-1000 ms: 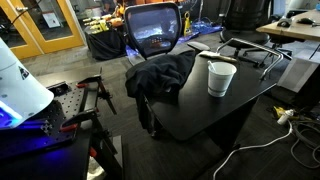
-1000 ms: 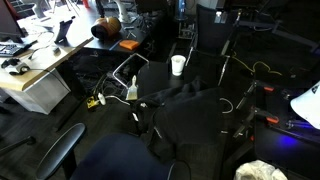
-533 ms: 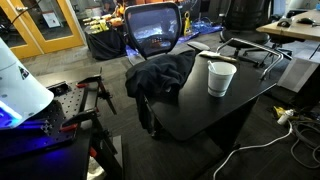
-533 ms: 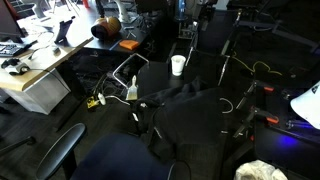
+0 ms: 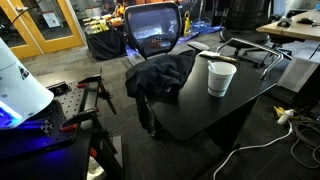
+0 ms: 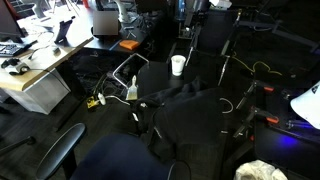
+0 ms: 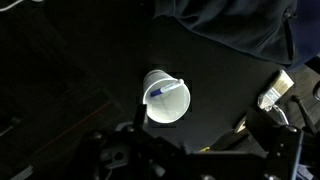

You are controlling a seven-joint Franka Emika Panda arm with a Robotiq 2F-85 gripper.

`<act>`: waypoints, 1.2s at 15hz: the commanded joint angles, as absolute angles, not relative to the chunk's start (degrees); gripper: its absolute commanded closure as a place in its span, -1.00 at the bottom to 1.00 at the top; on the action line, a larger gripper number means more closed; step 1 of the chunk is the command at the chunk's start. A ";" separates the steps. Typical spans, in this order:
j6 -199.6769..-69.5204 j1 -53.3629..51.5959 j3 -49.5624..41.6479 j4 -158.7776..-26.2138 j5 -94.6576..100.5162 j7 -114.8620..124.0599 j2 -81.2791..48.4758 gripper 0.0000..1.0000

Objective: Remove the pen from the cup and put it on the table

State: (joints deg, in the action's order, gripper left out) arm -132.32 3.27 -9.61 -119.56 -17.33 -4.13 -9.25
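The white cup (image 5: 221,78) stands upright on the black table (image 5: 200,115), near its far side. It shows small in an exterior view (image 6: 178,65). In the wrist view I look down into the cup (image 7: 166,100). A pen (image 7: 165,90) with a blue end lies across its inside, leaning on the rim. My gripper (image 7: 200,128) shows in the wrist view. Its dark fingers stand wide apart and empty, above the table, with the cup just beyond them and to the left. The gripper also shows dimly in an exterior view.
A dark cloth (image 5: 160,76) lies heaped on the table beside the cup; it also shows in the wrist view (image 7: 240,25). A mesh office chair (image 5: 152,28) stands behind it. Metal frames (image 5: 250,50) lie past the cup. Cables (image 5: 270,140) run over the floor.
The cup, pen and cloth have not moved. In an exterior view, something light now shows near the orange object on the far desk.
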 commanded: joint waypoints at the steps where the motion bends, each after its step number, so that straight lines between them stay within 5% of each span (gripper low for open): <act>1: -132.26 4.97 -7.88 -119.43 -16.89 -3.83 -9.19 -1.00; 18: -129.85 5.10 -6.99 -106.75 -16.17 11.55 -25.57 -1.00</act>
State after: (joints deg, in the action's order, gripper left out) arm -130.67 3.89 -8.05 -109.01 -16.58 9.48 -23.48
